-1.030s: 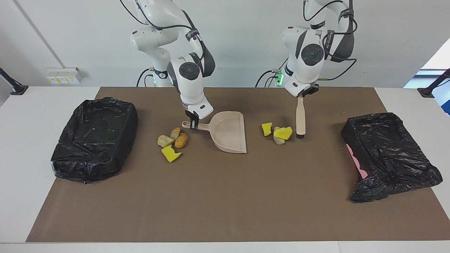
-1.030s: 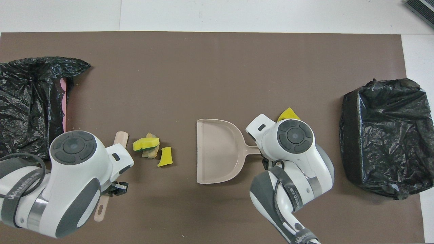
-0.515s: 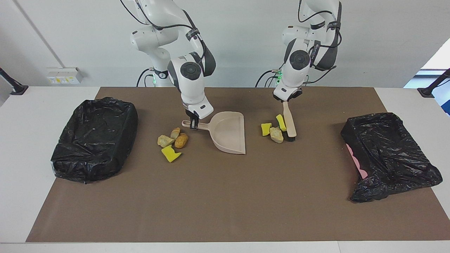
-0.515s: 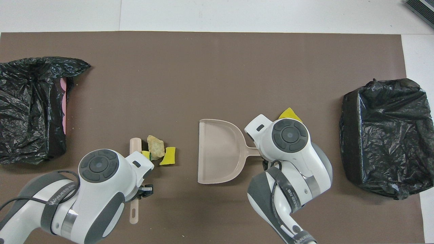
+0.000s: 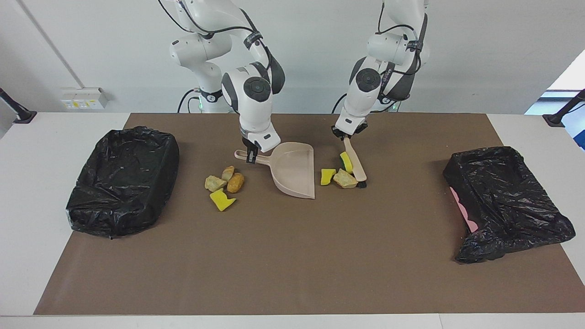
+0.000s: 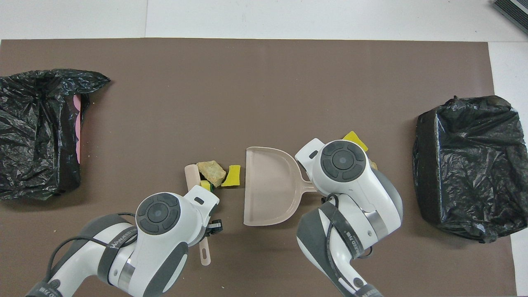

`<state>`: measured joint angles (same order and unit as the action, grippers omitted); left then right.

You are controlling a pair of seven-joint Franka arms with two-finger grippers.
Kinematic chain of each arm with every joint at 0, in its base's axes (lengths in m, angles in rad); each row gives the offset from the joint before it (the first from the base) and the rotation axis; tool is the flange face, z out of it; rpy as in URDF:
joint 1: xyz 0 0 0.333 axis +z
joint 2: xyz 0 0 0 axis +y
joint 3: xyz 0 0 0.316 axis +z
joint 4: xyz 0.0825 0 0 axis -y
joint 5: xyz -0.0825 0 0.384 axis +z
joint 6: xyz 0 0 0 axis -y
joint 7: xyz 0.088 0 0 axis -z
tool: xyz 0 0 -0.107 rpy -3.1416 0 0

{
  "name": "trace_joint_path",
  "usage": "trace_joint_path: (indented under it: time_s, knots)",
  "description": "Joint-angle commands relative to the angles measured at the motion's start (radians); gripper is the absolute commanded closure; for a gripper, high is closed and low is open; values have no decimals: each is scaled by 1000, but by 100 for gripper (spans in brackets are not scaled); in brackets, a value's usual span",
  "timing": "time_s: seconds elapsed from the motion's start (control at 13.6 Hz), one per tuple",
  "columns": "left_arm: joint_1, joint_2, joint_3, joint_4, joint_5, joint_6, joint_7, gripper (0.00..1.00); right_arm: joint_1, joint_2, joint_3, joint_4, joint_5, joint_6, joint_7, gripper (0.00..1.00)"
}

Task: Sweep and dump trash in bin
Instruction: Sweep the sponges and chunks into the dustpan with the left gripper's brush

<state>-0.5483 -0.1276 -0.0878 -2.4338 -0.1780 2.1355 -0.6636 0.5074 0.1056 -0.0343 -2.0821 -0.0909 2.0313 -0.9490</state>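
1. So, middle of the facing frame: the right gripper (image 5: pixel 251 158) is clamped on the handle of the beige dustpan (image 5: pixel 295 170), which sits with its open mouth turned toward the left arm's end of the table.
2. Just right of centre in that same frame, the left gripper (image 5: pixel 343 135) is closed around the handle of the hand brush (image 5: pixel 355 162). The brush slants down, and its dark bristle end is on the mat.
3. One batch of trash (image 5: pixel 339 176) sits between the brush and the dustpan mouth: a small yellow sponge bit (image 5: pixel 327 176) just beside the pan's lip, a tan rocky lump (image 5: pixel 345 179) and a green-backed sponge piece (image 5: pixel 346 161) right against the brush.
4. In the overhead frame that same clump shows a bit left of centre, with the lump (image 6: pixel 211 173) lying between the sponge pieces.
5. A second pile (image 5: pixel 223 185) lies left of centre in the facing frame, beside the dustpan handle: a few tan and orange-brown lumps plus a yellow sponge wedge (image 5: pixel 221 200).
6. From overhead the right arm covers most of that pile; only a yellow corner (image 6: pixel 355 140) pokes out.
7. A black-bagged bin (image 5: pixel 123 180) fills the left side of the facing frame, sitting upright.
8. Another black-bagged bin (image 5: pixel 505 201) is at the right side, crumpled, with a bit of pink showing at its edge.
9. Everything rests on a brown mat (image 5: pixel 292 256).
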Motion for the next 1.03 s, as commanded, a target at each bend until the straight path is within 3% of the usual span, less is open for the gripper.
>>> trace_joint_path:
  time_s: [0.0,0.29,0.52,0.81,0.96]
  knots:
    - [-100,12,13,19,-47,50,1,100,-7,6,4,11,-24,-16,36,100]
    - [-234,71,11,154,-130,57,-17,100,-7,5,4,5,-24,-19,58,100]
    - [-249,117,13,243,-130,29,-69,100,-7,5,4,5,-24,-19,58,100]
    - [-240,98,17,269,-81,-182,-180,100,-7,5,4,5,-24,-17,58,100]
    - [-248,85,16,266,-44,-215,-266,100,-9,5,4,5,-24,-17,58,100]
